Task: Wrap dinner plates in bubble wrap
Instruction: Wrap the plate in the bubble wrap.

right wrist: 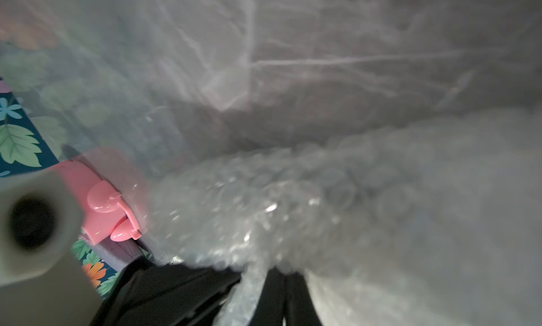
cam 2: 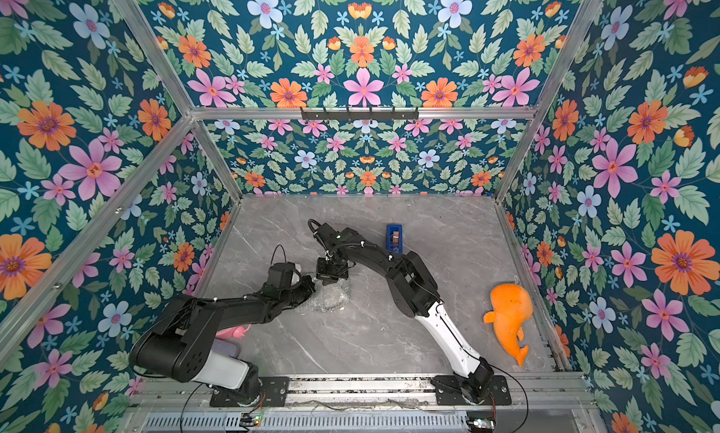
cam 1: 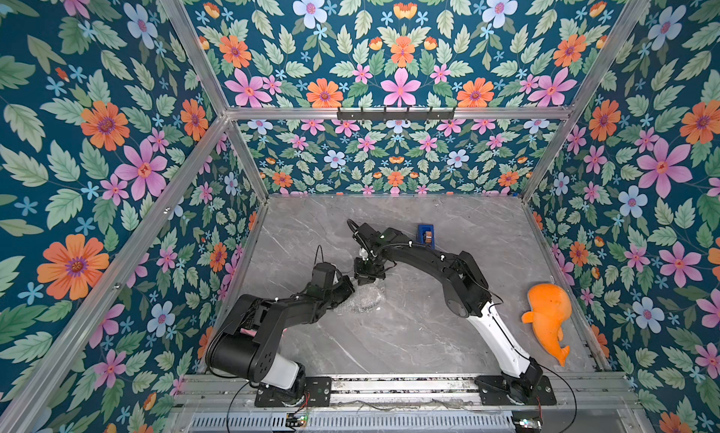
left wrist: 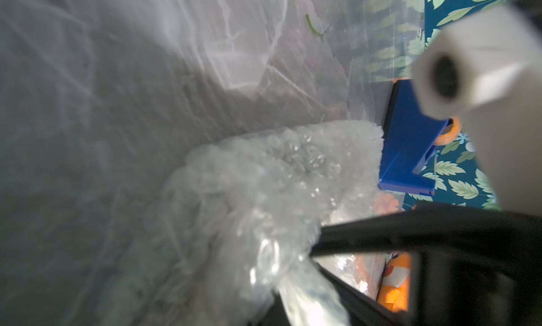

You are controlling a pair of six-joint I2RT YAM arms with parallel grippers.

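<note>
Marble table [cam 1: 393, 341] bears bunched bubble wrap [cam 1: 366, 300], clamped by left fingers [left wrist: 381, 230] and right fingers [right wrist: 275, 295]; long axis unclear.

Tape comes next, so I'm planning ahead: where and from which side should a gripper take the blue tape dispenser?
Take the blue tape dispenser from above, jaws across its long side walls, probably: it sits narrow on the table, long axis running away from the robot.
</note>
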